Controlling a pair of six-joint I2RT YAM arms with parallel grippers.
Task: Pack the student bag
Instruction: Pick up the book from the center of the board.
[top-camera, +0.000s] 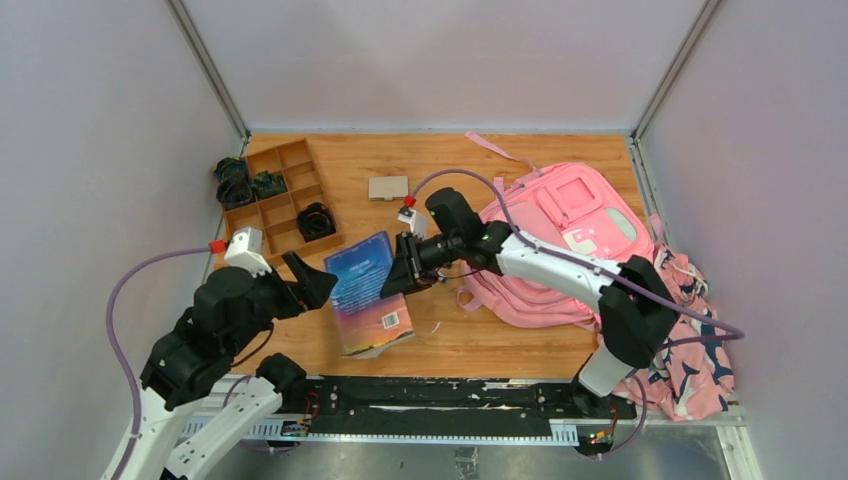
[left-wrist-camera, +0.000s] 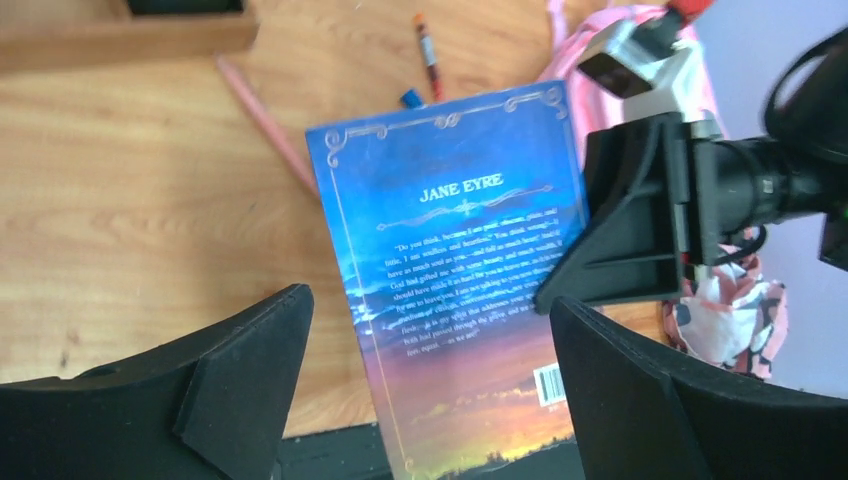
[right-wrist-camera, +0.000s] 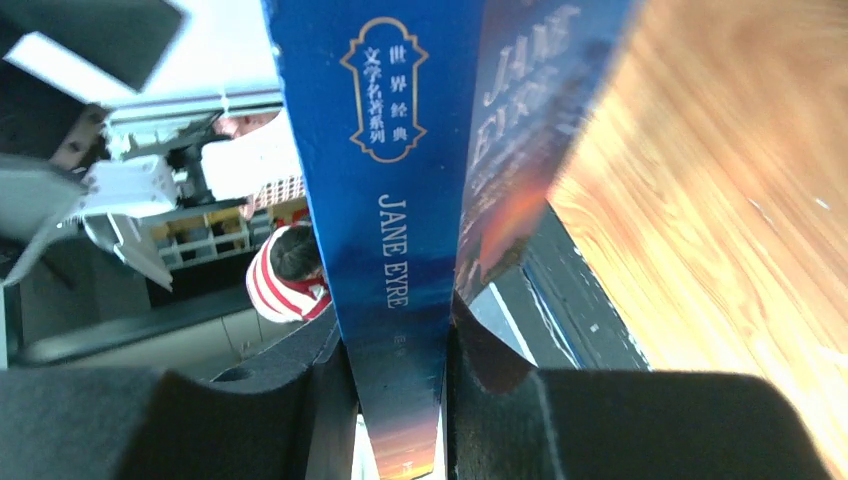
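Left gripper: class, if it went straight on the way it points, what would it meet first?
The Jane Eyre book, held at its spine by the right gripper. The left gripper, jaws open, faces its back cover; nothing seems to lie between, though depth is unclear.

Blue sunset-print book (top-camera: 365, 288), pink student bag (top-camera: 562, 205)

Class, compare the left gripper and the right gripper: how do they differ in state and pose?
The left gripper stands open and empty; the right gripper is shut on the book. The left gripper sits by the book's left edge; the right gripper clamps it at the spine. Both are black two-finger grippers.
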